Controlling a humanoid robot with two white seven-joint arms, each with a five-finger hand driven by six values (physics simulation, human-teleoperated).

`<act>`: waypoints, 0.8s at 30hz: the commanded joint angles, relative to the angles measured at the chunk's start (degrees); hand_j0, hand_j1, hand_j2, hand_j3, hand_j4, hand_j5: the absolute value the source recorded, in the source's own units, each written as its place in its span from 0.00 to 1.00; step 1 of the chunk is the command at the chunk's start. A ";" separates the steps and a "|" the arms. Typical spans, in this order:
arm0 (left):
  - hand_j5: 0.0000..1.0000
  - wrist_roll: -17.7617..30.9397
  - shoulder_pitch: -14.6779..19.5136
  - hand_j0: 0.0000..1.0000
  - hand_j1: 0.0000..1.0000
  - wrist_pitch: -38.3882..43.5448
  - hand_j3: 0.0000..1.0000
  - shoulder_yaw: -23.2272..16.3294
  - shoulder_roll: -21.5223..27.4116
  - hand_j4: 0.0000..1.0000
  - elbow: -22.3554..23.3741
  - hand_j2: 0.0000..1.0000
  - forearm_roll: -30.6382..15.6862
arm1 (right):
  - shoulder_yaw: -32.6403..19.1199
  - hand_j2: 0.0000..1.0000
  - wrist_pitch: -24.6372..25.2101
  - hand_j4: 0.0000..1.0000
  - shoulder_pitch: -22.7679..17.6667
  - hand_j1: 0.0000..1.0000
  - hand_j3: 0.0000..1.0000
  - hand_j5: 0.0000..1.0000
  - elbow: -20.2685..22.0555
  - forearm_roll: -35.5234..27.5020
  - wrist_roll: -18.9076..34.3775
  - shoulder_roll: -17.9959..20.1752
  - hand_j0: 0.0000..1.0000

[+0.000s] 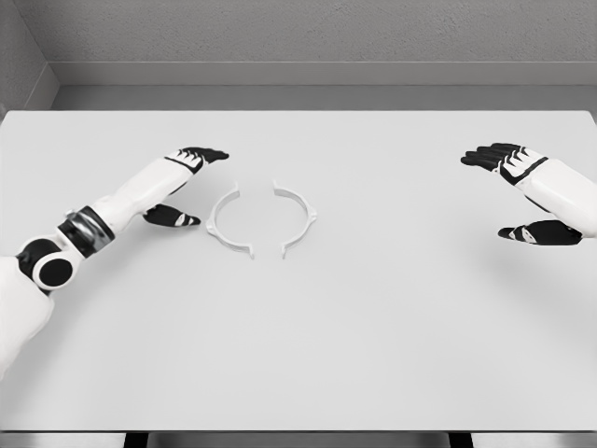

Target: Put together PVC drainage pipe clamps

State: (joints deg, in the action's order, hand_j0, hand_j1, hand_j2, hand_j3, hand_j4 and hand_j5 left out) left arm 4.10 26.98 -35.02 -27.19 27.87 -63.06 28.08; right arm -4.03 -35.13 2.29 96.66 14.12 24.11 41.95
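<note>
You see two clamp halves, left half and right half, on the table, hollows facing, ends running near-to-far, apart. Left hand beside them and right hand far off are both spread, empty.

2 white clamp halves, facing, apart

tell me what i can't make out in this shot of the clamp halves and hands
- Head view: right hand, its wrist and arm cut off by the right edge.
- Left clamp half and right clamp half: white on the white table, end tabs and any fastener holes too small to tell.
- Left hand: palm faces away.
</note>
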 commanded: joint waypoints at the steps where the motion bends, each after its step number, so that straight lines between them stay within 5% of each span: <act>1: 1.00 -0.06 0.00 1.00 1.00 0.02 1.00 0.03 -0.28 1.00 0.22 1.00 -0.39 | -0.01 1.00 0.13 1.00 0.00 1.00 1.00 1.00 0.02 -0.41 -0.03 0.06 1.00; 24: 1.00 -0.06 -0.35 1.00 1.00 0.02 1.00 0.03 -2.74 1.00 -0.49 1.00 -0.39 | -0.01 1.00 0.13 1.00 0.00 1.00 1.00 1.00 0.11 -0.41 -0.03 0.06 1.00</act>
State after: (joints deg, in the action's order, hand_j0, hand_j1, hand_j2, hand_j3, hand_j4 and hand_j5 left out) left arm 4.08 26.54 -35.02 -27.26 25.40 -63.48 28.08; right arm -4.04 -35.13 2.29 96.71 14.13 24.11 41.96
